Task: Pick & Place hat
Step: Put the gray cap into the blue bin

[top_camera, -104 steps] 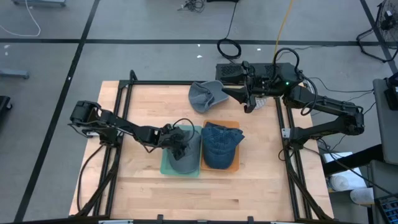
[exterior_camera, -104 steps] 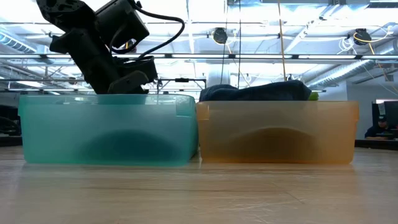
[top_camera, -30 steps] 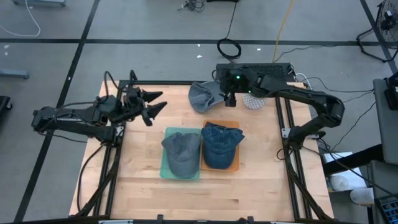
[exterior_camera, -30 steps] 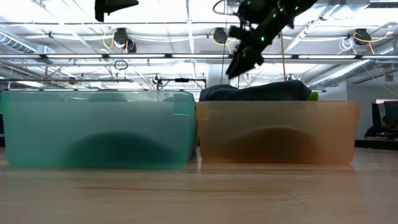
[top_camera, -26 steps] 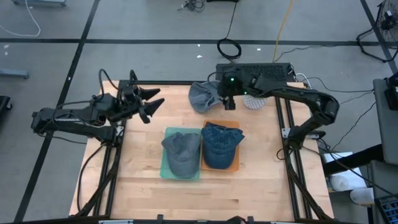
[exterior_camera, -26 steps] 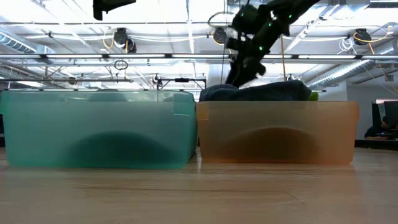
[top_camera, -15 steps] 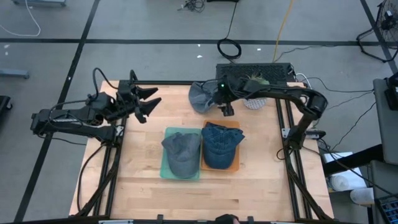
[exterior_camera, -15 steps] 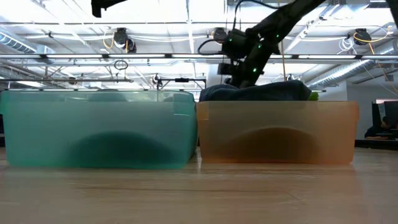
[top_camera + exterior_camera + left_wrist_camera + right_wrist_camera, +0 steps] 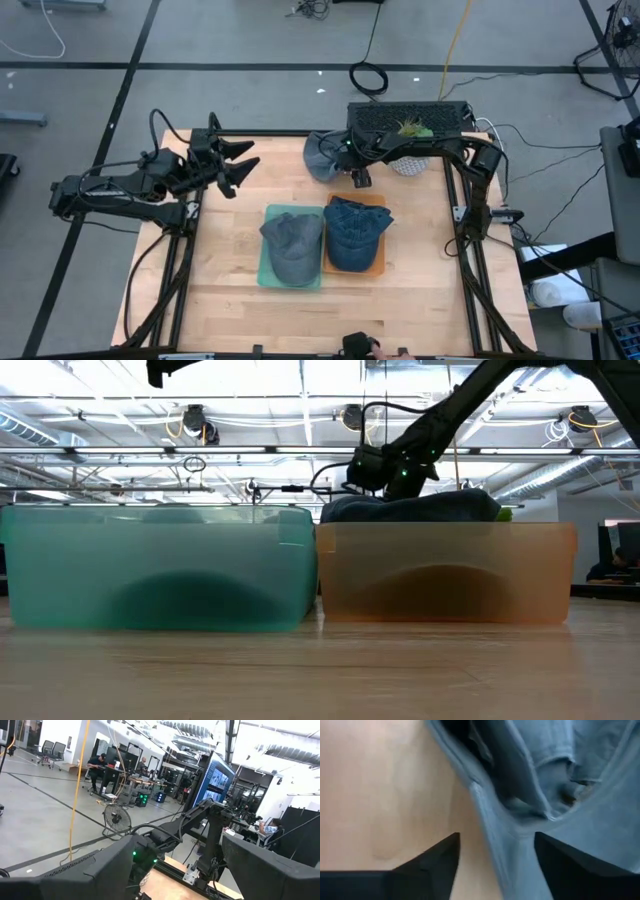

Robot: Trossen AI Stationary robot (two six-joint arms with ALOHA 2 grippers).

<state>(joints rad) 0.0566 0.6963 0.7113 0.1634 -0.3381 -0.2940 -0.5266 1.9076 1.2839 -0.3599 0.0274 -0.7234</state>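
Hat (image 9: 322, 155) at the surface's (image 9: 240, 290) far edge (brim between spread fingers) meets the right pincer (image 9: 352, 173); we see the left pincer (image 9: 240, 165) spread, far-left.

The high view looks straight down on the whole tabletop (image 9: 240, 300) and both arms. The low view sits at tabletop height, close behind the teal bin (image 9: 160, 565) and orange bin (image 9: 445, 572), facing the room; both views share these bins. The left wrist view looks level across toward the right arm (image 9: 200, 827). The right wrist view looks down, very near the grey hat (image 9: 545, 785) and wood.
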